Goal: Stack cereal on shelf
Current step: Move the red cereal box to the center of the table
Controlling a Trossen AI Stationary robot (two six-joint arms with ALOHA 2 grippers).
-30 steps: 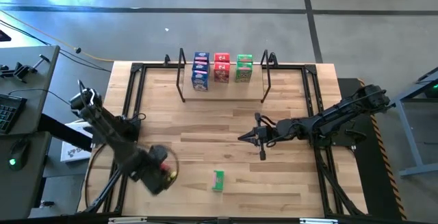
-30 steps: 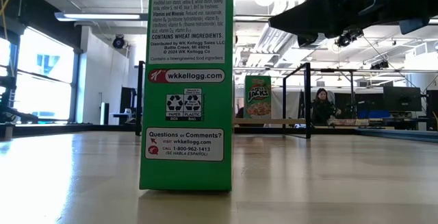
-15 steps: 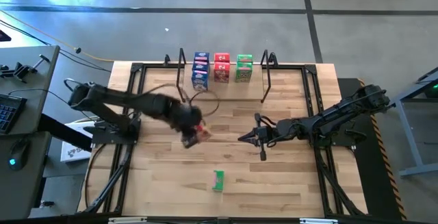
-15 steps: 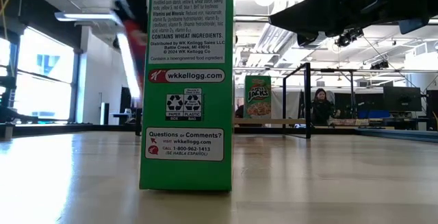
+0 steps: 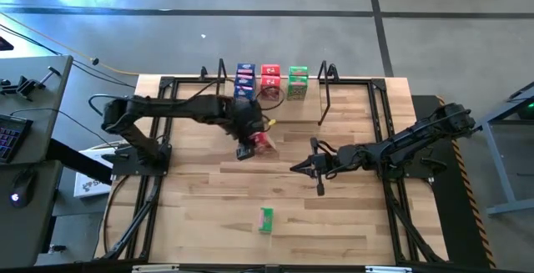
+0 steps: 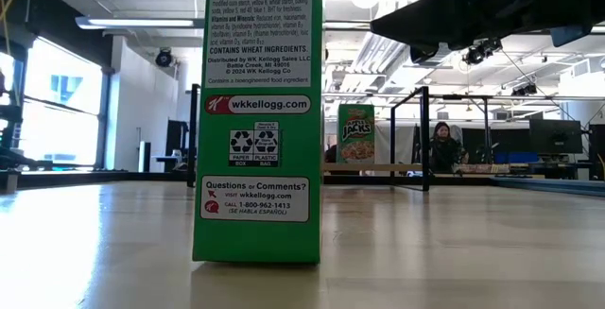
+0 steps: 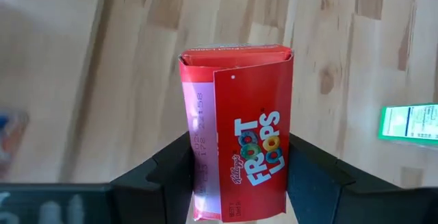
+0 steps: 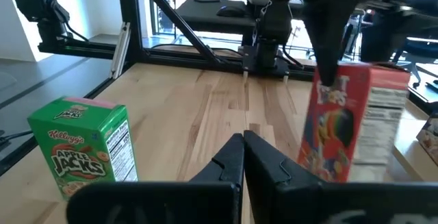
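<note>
Left end effector clamps a red cereal box above mid-bench, just before the shelf; right end effector shut, empty; green box near the front edge

There are two loose cereal boxes: one red box and one green box. The one shelf carries three stacks — one blue stack, one red stack, one green stack — but I cannot count the boxes in each. There are two arms, the left arm and the right arm, and one person.
</note>
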